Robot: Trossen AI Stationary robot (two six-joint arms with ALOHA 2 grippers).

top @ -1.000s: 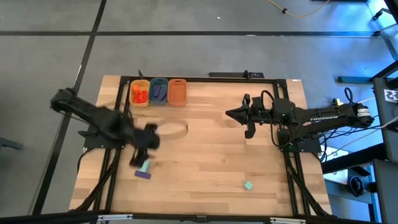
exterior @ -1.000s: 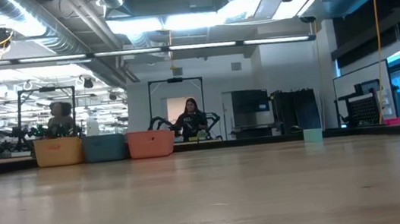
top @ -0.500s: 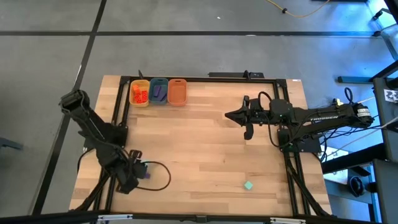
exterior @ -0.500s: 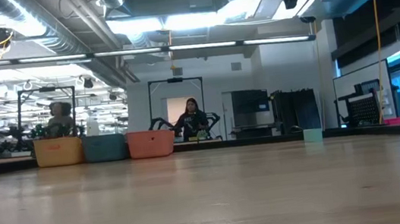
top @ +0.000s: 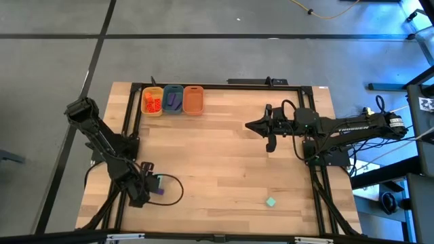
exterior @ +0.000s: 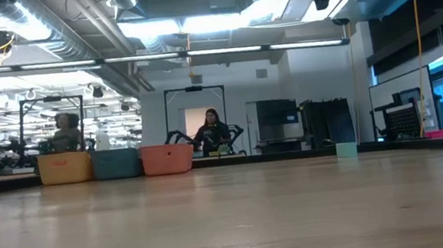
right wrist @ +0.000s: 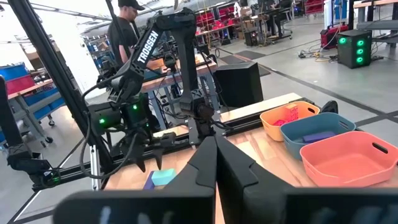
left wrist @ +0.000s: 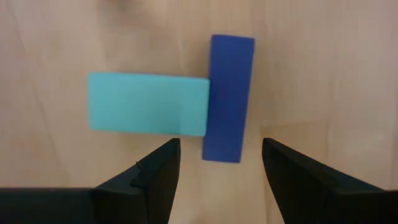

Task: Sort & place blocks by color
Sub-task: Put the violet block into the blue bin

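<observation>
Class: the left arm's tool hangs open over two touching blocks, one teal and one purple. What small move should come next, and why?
Probably lower the left tool straight down and shut it on the purple block. Its open fingers already straddle that block's near end, while the teal block touches its side, off the gap. The right tool waits apart.

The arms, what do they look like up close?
Both arms are dark, jointed links. The left arm bears white TROSSEN lettering, green lights and black cables. The right arm also has white lettering. The left gripper ends in two dark, tapered fingers.
</observation>
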